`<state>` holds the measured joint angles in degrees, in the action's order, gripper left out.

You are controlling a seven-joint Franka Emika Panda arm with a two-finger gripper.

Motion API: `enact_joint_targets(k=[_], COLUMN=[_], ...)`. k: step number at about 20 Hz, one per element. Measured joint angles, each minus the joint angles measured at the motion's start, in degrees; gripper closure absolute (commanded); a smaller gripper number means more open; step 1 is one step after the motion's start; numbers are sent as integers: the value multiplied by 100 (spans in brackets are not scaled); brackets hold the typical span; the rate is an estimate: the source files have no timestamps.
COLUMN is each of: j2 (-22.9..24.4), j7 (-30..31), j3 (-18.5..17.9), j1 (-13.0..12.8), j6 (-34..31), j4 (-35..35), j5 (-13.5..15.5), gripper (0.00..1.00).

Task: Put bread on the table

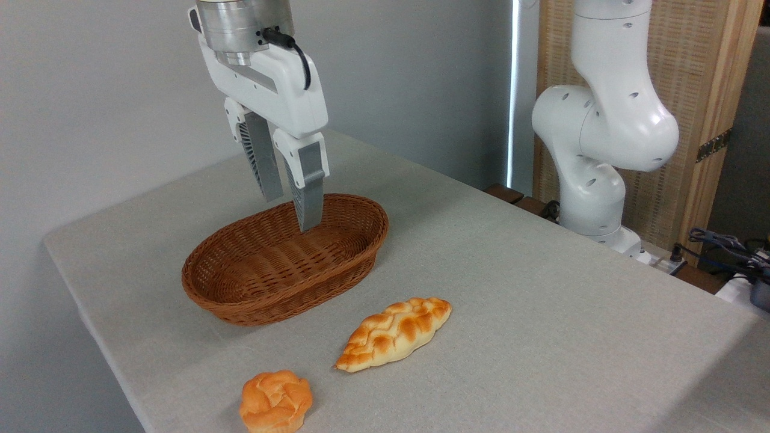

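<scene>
Basically done: bread (pixel 394 334) lies flat on the bench (pixel 541 288), clear of the basket (pixel 283 264), between it and the front edge. Gripper (pixel 290 213) hangs above the basket interior, fingers (pixel 307 189) fully open, nothing held.

Risks as I read them:
- fingertips look low against the basket's far rim, though depth is hard to judge from this angle; a sideways move without lift would still clear the wicker.
- the round bun (pixel 275 402) sits near the front-left bench edge; any shove that way could tip it off.
- bread itself is well inboard, so low risk of falling.

Room: open cloth to the right of the loaf and behind the basket. Straight up is the cleanest exit. Arm base (pixel 592 198) stands at the right rear, well apart from everything.
</scene>
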<state>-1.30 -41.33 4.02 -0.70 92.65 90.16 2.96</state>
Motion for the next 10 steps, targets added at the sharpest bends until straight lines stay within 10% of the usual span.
enact_joint_targets(k=[10], j2=[122], j7=[-7], j3=[91], j1=[191], j6=[53], j4=[216], j5=[-71], gripper=[0])
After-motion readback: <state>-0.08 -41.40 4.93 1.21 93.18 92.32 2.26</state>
